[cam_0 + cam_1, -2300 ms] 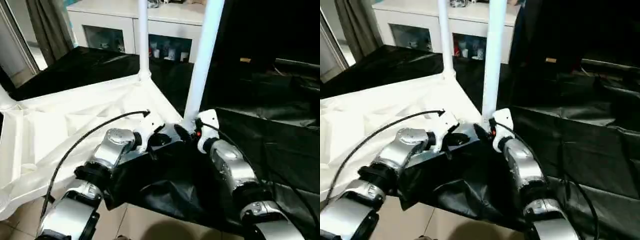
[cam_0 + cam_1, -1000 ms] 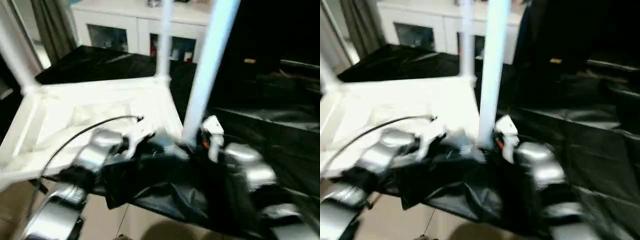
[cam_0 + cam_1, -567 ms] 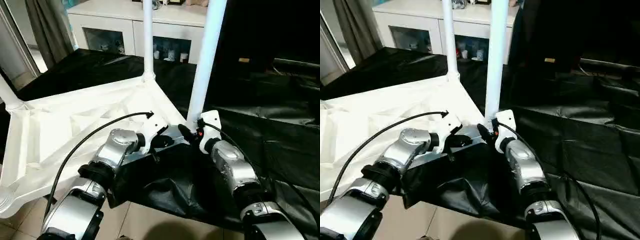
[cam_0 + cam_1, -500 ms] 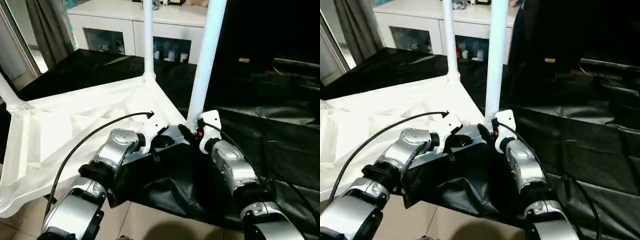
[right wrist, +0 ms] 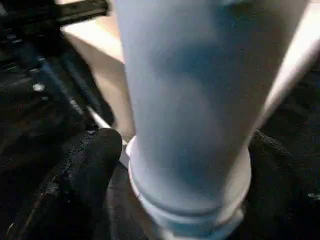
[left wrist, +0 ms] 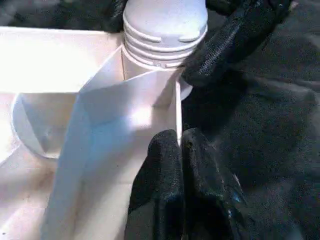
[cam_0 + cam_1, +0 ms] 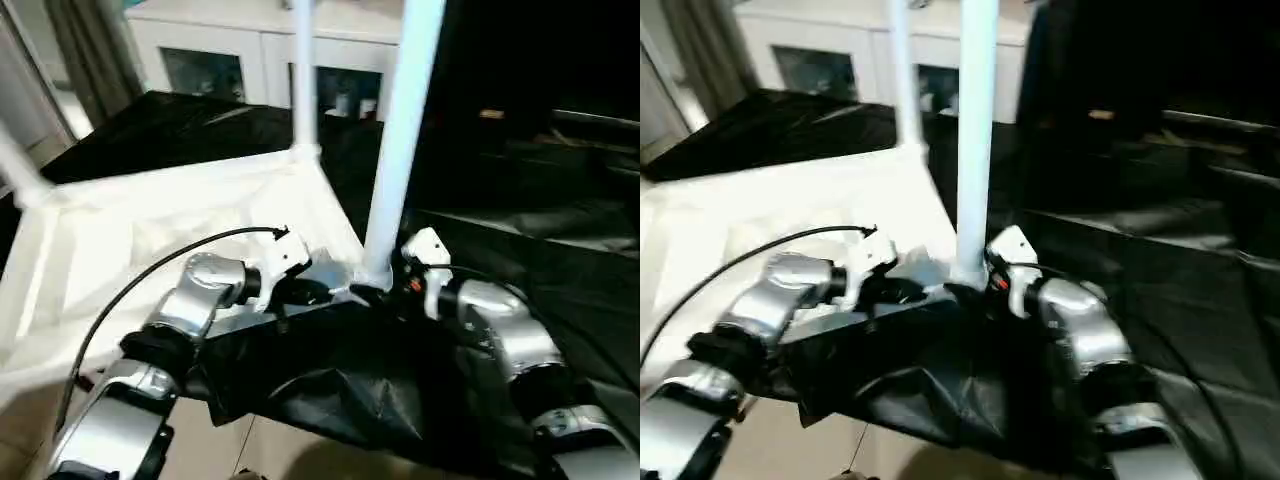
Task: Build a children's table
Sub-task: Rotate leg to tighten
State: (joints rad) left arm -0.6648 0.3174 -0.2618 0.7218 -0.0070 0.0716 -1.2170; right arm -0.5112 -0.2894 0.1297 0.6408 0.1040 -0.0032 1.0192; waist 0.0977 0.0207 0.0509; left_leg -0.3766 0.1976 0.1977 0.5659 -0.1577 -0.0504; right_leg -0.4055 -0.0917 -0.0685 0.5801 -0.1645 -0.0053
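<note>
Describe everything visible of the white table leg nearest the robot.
The nearest long white plastic tube leg stands upright in the near corner socket of the upturned white ribbed tabletop. Its grooved base ring shows just above the socket. The right end effector has a black finger on either side of its base; the left end effector, shut, pinches a tabletop rib beside it.

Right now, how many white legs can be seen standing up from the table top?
3. A near leg rises at the corner between the grippers, a far leg at the corner behind it, and a left leg at the picture's left edge. A fourth may be out of frame.
</note>
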